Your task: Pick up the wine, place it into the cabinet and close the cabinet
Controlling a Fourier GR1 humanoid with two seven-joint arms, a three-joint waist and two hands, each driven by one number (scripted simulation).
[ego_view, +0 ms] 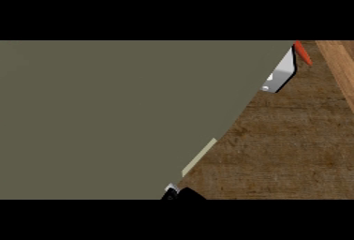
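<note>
A large olive-grey cabinet panel fills the left and middle of the head view, its slanted edge running from the upper right down to the lower middle. A pale strip, perhaps a handle, lies along that edge. At the lower edge, just below the panel's corner, a small black part of a hand shows, probably my right one; its fingers are hidden. The wine is nowhere in sight. My left hand does not show.
Brown wooden counter lies to the right of the panel. At the upper right a white-grey object with a red piece pokes out from behind the panel's edge. A lighter wooden band crosses the top right corner.
</note>
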